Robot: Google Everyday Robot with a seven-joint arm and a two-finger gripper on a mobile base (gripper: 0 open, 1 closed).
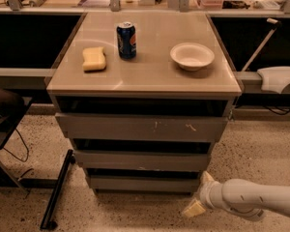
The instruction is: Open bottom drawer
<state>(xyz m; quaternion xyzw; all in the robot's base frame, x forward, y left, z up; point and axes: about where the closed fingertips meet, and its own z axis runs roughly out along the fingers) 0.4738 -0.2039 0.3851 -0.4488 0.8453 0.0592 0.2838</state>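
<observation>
The grey cabinet (145,129) has three drawer fronts stacked under its top. The bottom drawer (142,183) is the lowest, narrowest grey front, plain and without a handle, and sits flush and closed. My gripper (199,194) comes in from the lower right on a white arm (253,199). Its two pale fingers are spread open, one up by the drawer's right end (206,178) and one lower near the floor (193,209). It holds nothing.
On the cabinet top stand a blue soda can (126,40), a yellow sponge (94,58) and a white bowl (192,55). A black stand leg (56,192) lies on the speckled floor at the left. A white device (279,79) sits at the right.
</observation>
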